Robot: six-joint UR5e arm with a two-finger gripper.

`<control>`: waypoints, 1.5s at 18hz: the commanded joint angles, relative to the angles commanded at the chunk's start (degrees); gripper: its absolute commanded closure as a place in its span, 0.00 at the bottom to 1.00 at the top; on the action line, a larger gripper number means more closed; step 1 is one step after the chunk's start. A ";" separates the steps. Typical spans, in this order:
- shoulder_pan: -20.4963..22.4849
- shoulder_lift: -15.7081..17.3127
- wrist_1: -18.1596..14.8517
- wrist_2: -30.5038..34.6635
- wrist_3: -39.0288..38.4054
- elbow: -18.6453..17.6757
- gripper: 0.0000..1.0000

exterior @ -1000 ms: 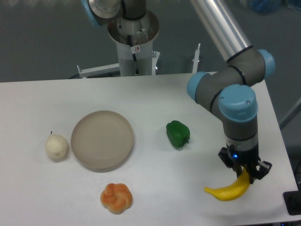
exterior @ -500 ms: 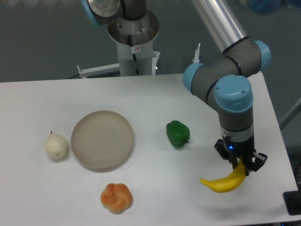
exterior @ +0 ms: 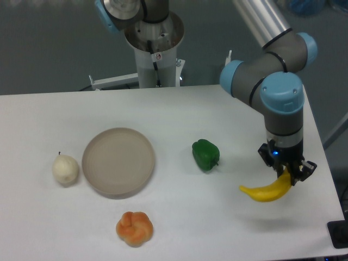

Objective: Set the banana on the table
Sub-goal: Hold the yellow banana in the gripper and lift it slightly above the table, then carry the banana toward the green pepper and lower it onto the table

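The banana [exterior: 265,191] is bright yellow and curved, and hangs by its right end in my gripper [exterior: 286,173], lifted above the white table [exterior: 190,228] near the right front corner. The gripper points down and is shut on the banana's upper right end. A faint shadow lies on the table below it.
A green pepper [exterior: 205,155] lies left of the gripper. A round beige plate [exterior: 118,161] sits at mid-left, a pale pear [exterior: 65,169] left of it, and an orange lobed fruit [exterior: 134,228] near the front edge. The table's right edge is close to the gripper.
The gripper with the banana has moved toward the back of the table compared with half a second ago; the banana hangs about as high over the table.
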 joint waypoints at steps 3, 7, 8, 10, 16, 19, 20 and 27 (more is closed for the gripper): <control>1.41 0.00 0.09 -0.17 2.20 -0.27 0.62; 2.03 -1.05 0.53 -1.92 0.65 -0.71 0.62; 1.94 -1.05 0.53 -2.19 -1.72 -1.14 0.62; 0.89 -1.49 0.62 -4.55 -10.74 -1.59 0.62; -6.31 -3.51 2.19 -6.77 -21.88 -0.88 0.62; -10.09 -4.39 3.43 -6.50 -16.53 -0.97 0.62; -10.62 -4.39 3.43 -6.42 -15.21 -1.32 0.62; -13.09 -4.48 3.34 -3.96 -13.18 -5.71 0.62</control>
